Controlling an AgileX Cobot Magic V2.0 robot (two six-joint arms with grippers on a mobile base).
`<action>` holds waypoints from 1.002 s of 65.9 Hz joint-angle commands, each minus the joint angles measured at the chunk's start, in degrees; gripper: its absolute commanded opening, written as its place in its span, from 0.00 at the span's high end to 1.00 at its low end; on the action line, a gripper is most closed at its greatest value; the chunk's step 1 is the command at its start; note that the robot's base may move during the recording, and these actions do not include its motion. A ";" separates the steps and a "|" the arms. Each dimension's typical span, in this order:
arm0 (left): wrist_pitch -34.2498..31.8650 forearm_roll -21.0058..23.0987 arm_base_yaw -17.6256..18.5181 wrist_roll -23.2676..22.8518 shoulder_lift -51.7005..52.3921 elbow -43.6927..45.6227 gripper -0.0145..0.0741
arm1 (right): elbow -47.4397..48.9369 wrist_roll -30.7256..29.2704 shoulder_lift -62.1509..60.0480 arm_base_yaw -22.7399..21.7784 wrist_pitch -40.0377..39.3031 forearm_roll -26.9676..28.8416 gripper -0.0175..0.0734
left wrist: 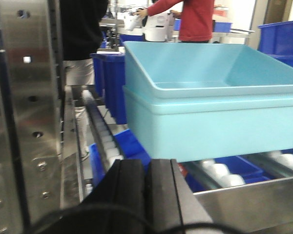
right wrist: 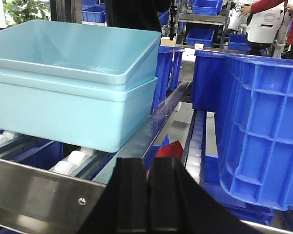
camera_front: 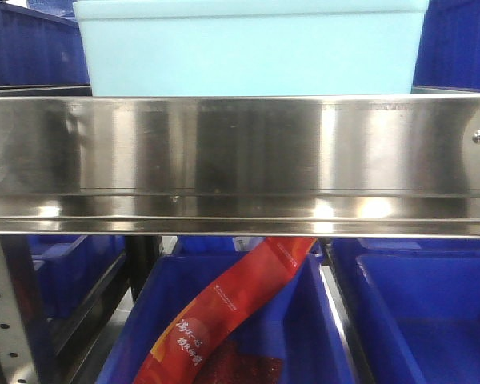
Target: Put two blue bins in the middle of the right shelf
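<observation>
Pale-blue nested bins [left wrist: 210,114] sit on the right shelf's [camera_front: 240,160] rollers just behind its steel front rail, while left gripper [left wrist: 147,195] and right gripper [right wrist: 147,195] both show fingers pressed together, empty.

The left gripper [left wrist: 147,195] shows two matte black, blocky rectangular fingers [left wrist: 124,192] with rounded top edges, and a thin black cable [left wrist: 88,209] arcs across them toward seven o'clock. The right gripper [right wrist: 148,200] is likewise matte black, with flat-faced fingers [right wrist: 132,195] widening toward six o'clock.
</observation>
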State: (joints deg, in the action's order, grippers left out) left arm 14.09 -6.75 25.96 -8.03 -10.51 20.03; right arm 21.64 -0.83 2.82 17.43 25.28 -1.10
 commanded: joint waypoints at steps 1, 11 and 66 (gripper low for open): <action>-1.08 4.51 -3.68 5.99 1.03 -1.27 0.96 | -0.13 -0.37 -0.27 -0.24 -1.34 -0.71 0.99; -2.41 7.11 -12.35 8.53 5.11 -6.45 0.96 | -0.13 -0.37 -0.27 -0.24 -1.34 -0.71 0.99; -14.09 9.14 -18.37 8.53 10.51 -20.03 0.96 | -0.13 -0.37 -0.27 -0.24 -1.34 -0.71 0.99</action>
State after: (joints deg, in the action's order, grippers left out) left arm 1.17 1.97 7.82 0.41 -0.33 -0.07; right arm 21.64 -0.83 2.82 17.43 25.19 -1.10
